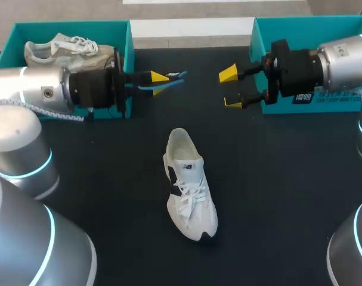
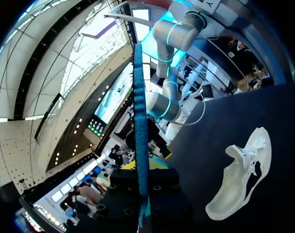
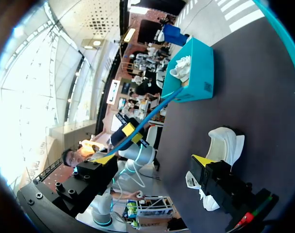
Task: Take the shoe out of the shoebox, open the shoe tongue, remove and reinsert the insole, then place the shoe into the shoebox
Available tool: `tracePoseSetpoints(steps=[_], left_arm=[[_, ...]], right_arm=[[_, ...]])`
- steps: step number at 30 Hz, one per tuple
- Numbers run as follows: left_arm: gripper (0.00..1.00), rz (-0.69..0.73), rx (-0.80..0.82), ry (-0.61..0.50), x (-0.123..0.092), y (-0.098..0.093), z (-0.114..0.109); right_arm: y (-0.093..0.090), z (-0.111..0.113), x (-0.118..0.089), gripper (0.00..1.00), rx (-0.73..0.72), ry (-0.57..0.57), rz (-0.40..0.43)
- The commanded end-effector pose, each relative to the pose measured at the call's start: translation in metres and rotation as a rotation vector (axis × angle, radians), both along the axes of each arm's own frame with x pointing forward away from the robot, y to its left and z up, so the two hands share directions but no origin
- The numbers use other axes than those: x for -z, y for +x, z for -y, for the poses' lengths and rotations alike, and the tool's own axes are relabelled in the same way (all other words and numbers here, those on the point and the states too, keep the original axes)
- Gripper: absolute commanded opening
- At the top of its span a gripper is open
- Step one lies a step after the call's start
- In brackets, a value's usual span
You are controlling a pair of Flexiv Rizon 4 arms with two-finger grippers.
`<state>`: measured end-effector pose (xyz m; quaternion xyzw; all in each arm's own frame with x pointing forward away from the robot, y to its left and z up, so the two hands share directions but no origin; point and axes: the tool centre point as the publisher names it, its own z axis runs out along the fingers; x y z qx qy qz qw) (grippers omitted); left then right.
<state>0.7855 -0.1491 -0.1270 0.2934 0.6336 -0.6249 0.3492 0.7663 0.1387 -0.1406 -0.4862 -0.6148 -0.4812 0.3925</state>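
A white shoe [image 1: 189,185] [image 2: 244,174] lies on the black table, toe toward me; it also shows beside my left gripper and under my right one [image 3: 227,143]. My left gripper [image 1: 158,80] hovers above the table, shut on a thin blue insole [image 1: 172,80], which the left wrist view shows edge-on [image 2: 140,131] running out from between the fingers. My right gripper [image 1: 229,88] faces it from the right, open and holding nothing, a short gap away from the insole's tip. In the right wrist view the insole [image 3: 145,119] stretches ahead of the right gripper [image 3: 154,160].
A teal shoebox [image 1: 128,42] at the back left holds a second pale shoe [image 1: 64,49]; this box [image 3: 200,73] is also in the right wrist view. Another teal shoebox [image 1: 300,24] stands at the back right behind my right arm.
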Motion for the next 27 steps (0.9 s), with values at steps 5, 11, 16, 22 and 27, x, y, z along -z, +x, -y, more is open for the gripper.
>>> tracePoseSetpoints(steps=[5,11,16,22,27], left_arm=[[0.0,0.138,0.0,0.044,0.003,0.0,0.001],[0.0,0.411,-0.004,0.156,0.008,0.007,0.001],[0.0,0.676,-0.053,0.271,0.025,0.007,0.001],[0.0,0.762,-0.078,0.315,0.047,0.01,0.003],[0.0,0.768,-0.083,0.293,0.048,0.01,0.005]], right_arm=[[0.0,-0.002,0.001,1.0,0.001,0.001,0.0],[0.0,-0.002,0.001,1.0,0.001,0.001,0.0],[0.0,-0.002,0.001,1.0,0.001,0.001,0.0],[0.0,-0.002,0.001,1.0,0.001,0.001,0.0],[0.011,-0.022,0.009,1.0,-0.034,0.018,-0.015]])
